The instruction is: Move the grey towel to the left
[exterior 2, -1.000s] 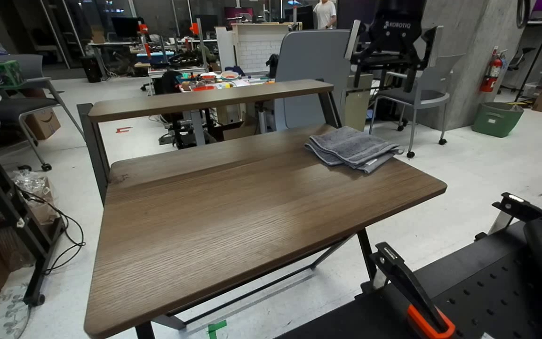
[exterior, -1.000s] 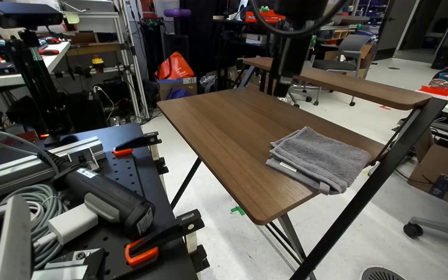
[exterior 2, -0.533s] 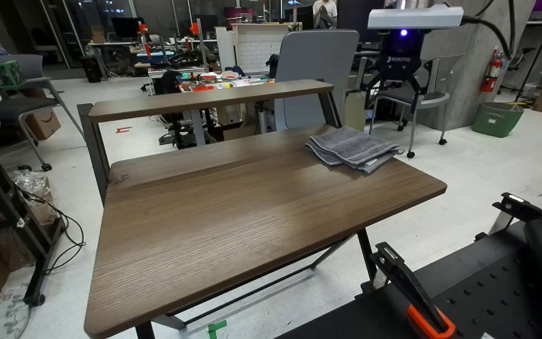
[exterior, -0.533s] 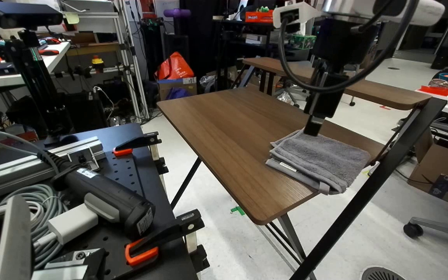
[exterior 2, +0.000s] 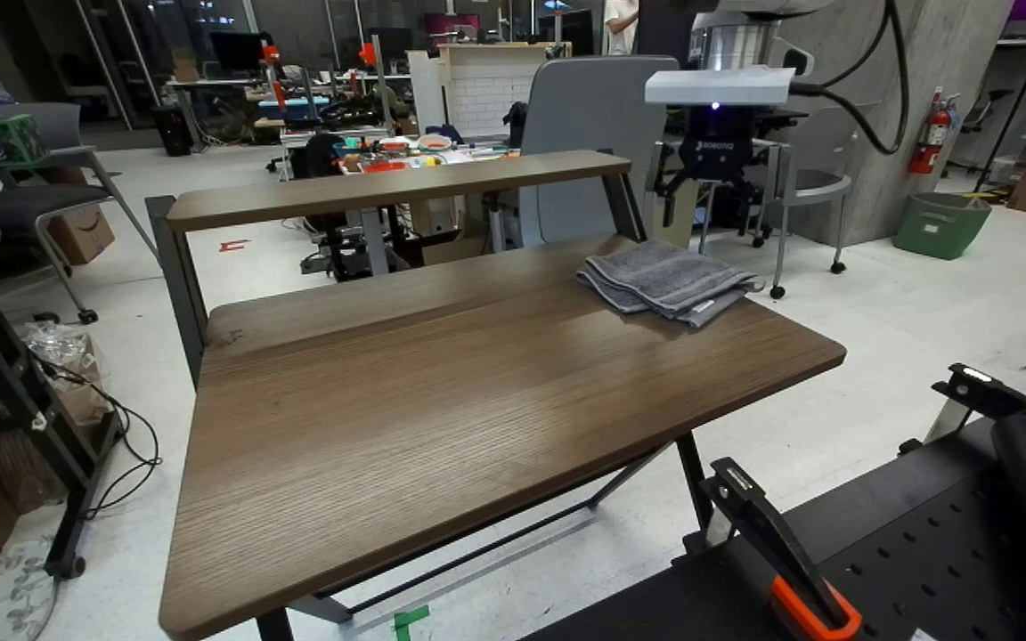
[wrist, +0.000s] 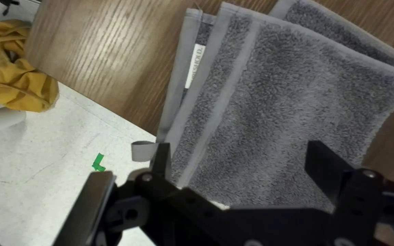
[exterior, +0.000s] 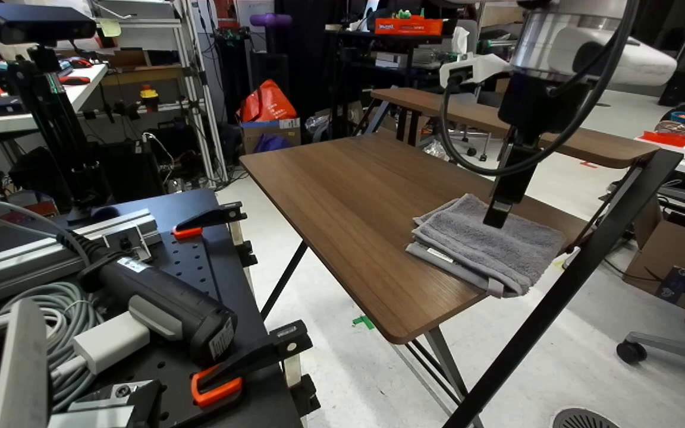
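The grey towel (exterior: 461, 232) lies folded on the brown tabletop (exterior: 342, 190), near one end, with a corner and loop hanging over the edge. It also shows in an exterior view (exterior 2: 669, 278) and fills much of the wrist view (wrist: 286, 92), where its white label is visible. My gripper (wrist: 239, 146) is open and empty, its two fingers apart with the towel seen between and beyond them. In both exterior views the gripper (exterior: 497, 217) (exterior 2: 713, 209) points down and appears above the towel. I cannot tell the exact gap.
A raised brown shelf (exterior 2: 397, 189) runs along one long side of the table. A slanted black table leg (exterior: 562, 291) stands beside the towel's end. A black perforated bench (exterior: 188, 267) with clamps and a handheld tool stands across a gap.
My gripper has come down from higher up and moved over towards the towel and the table's end. It stays open. The towel has not moved.
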Robot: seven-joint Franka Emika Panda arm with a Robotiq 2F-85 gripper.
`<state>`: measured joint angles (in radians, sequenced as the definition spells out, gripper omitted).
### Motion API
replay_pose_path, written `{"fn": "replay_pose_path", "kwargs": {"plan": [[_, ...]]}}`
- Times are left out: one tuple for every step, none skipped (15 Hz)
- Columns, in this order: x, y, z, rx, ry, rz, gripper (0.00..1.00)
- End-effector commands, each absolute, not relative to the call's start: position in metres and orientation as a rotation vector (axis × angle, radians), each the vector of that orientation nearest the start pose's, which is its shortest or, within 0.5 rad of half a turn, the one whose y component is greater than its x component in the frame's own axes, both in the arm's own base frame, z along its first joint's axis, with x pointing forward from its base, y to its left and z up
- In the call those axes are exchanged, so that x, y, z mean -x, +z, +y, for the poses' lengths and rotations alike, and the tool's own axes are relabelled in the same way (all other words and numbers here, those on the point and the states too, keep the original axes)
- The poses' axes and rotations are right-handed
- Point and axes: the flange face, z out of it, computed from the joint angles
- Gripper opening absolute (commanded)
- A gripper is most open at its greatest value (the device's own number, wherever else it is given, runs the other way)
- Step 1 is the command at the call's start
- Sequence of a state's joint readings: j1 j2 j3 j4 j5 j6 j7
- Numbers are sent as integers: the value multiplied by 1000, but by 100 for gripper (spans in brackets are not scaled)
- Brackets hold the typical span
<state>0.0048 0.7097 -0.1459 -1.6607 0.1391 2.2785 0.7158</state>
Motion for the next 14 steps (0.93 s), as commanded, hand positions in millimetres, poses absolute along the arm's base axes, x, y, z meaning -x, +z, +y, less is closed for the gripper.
{"fn": "replay_pose_path", "kwargs": {"plan": [[-696, 169, -67, 2848, 94, 1436, 100], [-700, 162, -61, 2856, 94, 1441, 100], [-704, 157, -56, 2858, 94, 1439, 100], [-707, 151, -51, 2850, 100, 1429, 100], [-710, 145, -45, 2856, 103, 1425, 100], [-713, 140, -39, 2862, 105, 1418, 100], [-716, 136, -33, 2868, 104, 1407, 100], [-718, 132, -27, 2874, 105, 1396, 100], [-719, 128, -18, 2886, 105, 1375, 100], [-721, 125, -10, 2900, 99, 1353, 100], [-722, 122, -1, 2922, 96, 1328, 100], [-723, 119, 7, 2935, 94, 1304, 100], [-723, 118, 17, 2955, 89, 1273, 100], [-725, 117, 26, 2968, 82, 1243, 100]]}}
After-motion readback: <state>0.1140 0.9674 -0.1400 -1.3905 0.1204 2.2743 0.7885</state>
